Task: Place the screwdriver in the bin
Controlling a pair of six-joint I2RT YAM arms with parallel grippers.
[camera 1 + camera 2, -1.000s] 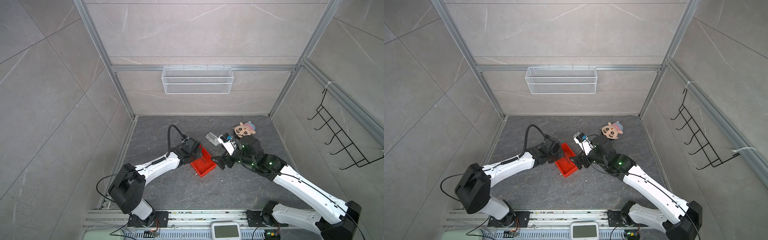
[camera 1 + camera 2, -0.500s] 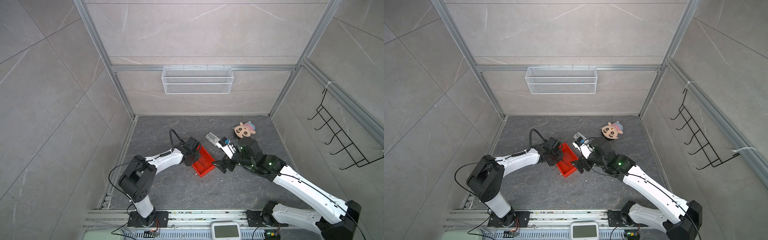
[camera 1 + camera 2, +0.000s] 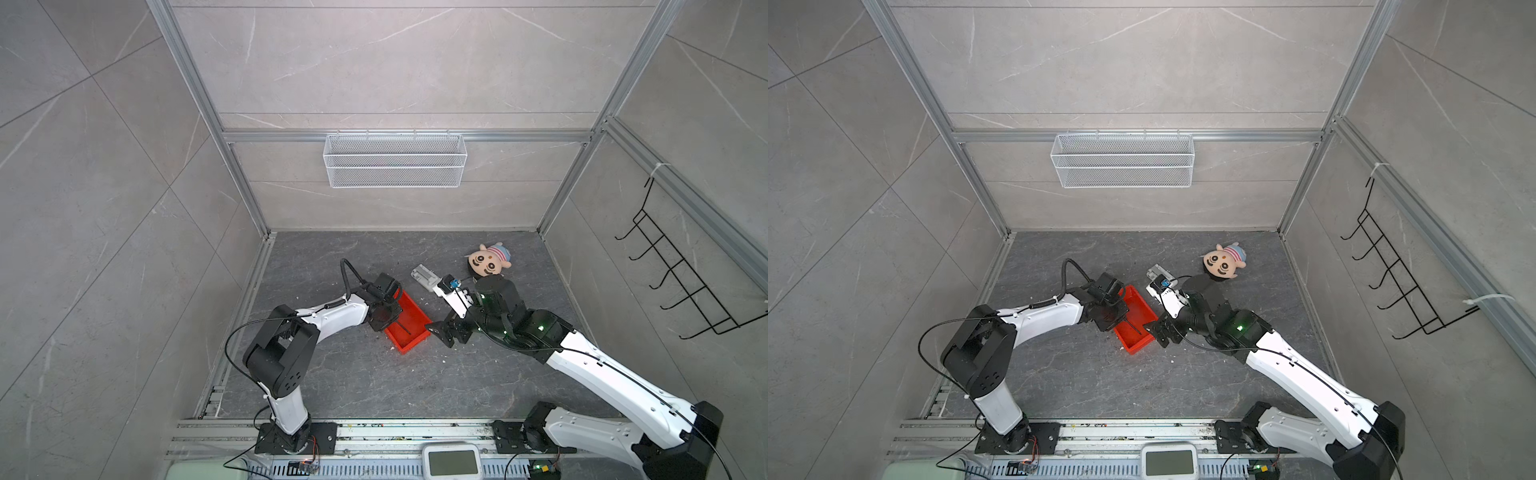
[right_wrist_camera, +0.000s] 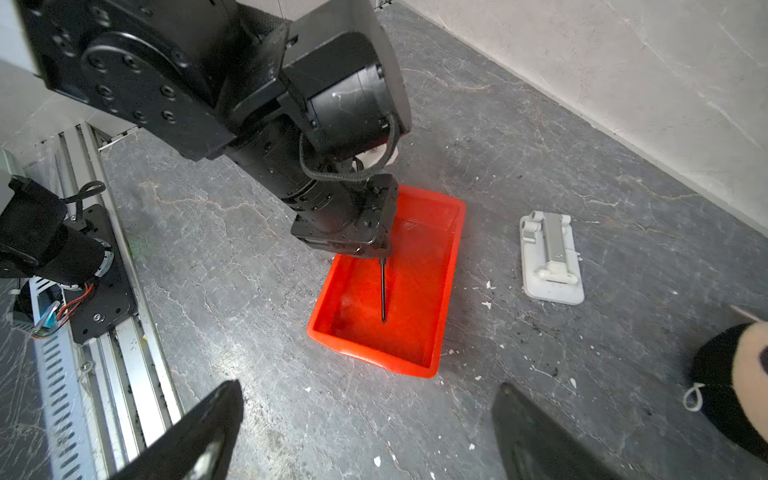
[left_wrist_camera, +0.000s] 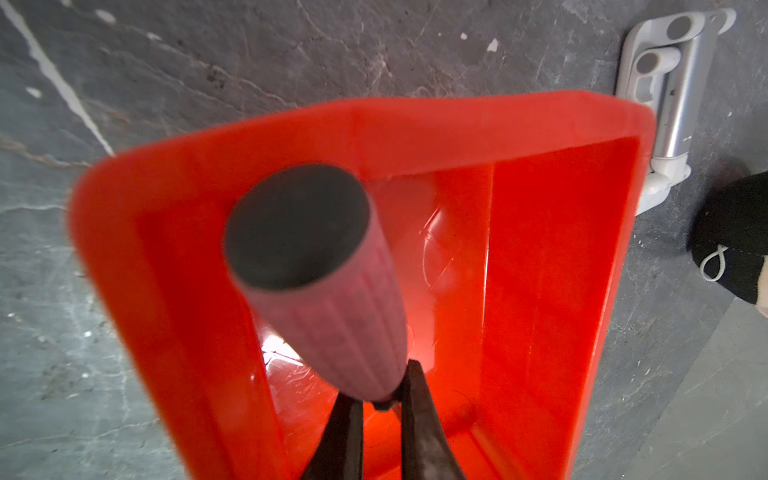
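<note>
The bin (image 3: 409, 347) (image 3: 1138, 349) is a shallow red tray on the dark floor. My left gripper (image 3: 388, 318) (image 3: 1115, 318) hangs over its far-left part, shut on the screwdriver (image 3: 403, 326). In the left wrist view the jaws (image 5: 380, 395) pinch the black collar, and the pale red handle (image 5: 328, 291) points at the camera above the bin (image 5: 415, 120). In the right wrist view the thin shaft (image 4: 382, 291) points down into the bin (image 4: 374, 357), its tip at or near the floor. My right gripper (image 3: 442, 332) (image 4: 372, 386) stands open and empty beside the bin's near right corner.
A grey-white plastic block (image 3: 424, 276) (image 4: 550, 257) lies just beyond the bin. A plush doll head (image 3: 488, 259) rests behind my right wrist. A white wire basket (image 3: 395, 160) hangs on the back wall, a black hook rack (image 3: 681, 282) on the right wall.
My left arm's elbow has swung in toward the middle, and its gripper has shifted a little over the bin with the screwdriver. The right gripper has hardly moved.
</note>
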